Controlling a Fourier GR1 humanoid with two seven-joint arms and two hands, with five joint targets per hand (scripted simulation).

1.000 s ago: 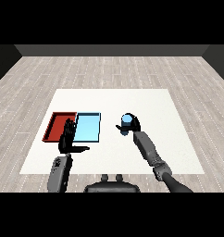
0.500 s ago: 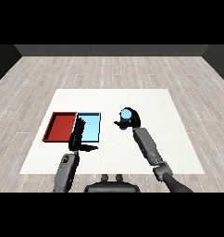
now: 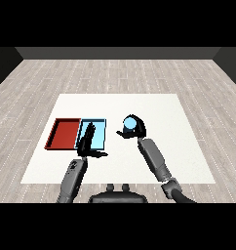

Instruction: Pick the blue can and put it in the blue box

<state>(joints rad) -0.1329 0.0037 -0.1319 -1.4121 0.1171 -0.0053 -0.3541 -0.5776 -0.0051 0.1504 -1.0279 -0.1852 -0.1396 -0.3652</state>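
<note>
Blue can (image 3: 131, 124) held in the right hand (image 3: 134, 129), just right of the light blue tray (image 3: 101, 139).

From here the fingers curl round the can, which seems tipped so its round pale end faces up and toward us; I can't make out its long axis beyond that. The left hand (image 3: 88, 141) hangs over the light blue tray with fingers straight, holding nothing. The red tray (image 3: 65, 133) sits alongside on the white table (image 3: 164, 112).

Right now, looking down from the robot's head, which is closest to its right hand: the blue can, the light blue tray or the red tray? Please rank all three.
1. The blue can: the right hand curls round it.
2. The light blue tray: to that hand's left, partly under the left hand.
3. The red tray: farthest left, beside the blue one.
</note>
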